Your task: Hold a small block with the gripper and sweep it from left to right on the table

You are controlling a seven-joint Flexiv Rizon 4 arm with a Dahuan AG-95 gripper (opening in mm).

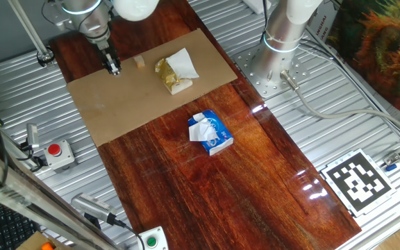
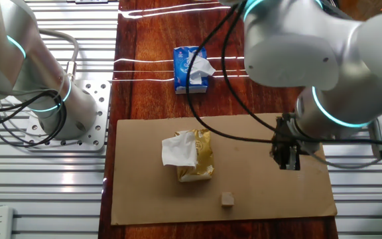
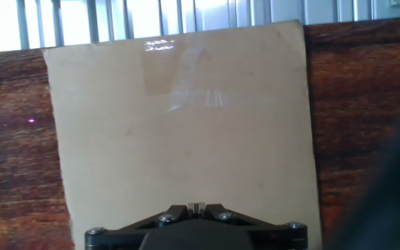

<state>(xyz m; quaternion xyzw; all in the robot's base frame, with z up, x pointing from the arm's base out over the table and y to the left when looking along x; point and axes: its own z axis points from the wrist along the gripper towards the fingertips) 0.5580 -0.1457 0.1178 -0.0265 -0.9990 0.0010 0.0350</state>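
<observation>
— Hand view, item one?
— Flat tan cardboard sheet (image 3: 179, 125), matte, straight-edged, on the glossy red-brown table (image 3: 12, 153); ribbed metal surround (image 3: 82, 21) beyond. Gripper (image 3: 196, 206) jaws closed together, nothing between them.

— Fixed views, contents?
— Small block (image 2: 227, 199), pale tan cube, lies on the cardboard near its edge, apart from the gripper (image 2: 288, 159). Yellowish crumpled lump (image 2: 194, 156) with white paper sits mid-sheet. Blue-and-white packet (image 2: 191, 69) rests on bare wood.

— Open room?
— Bare cardboard between gripper and block.
</observation>
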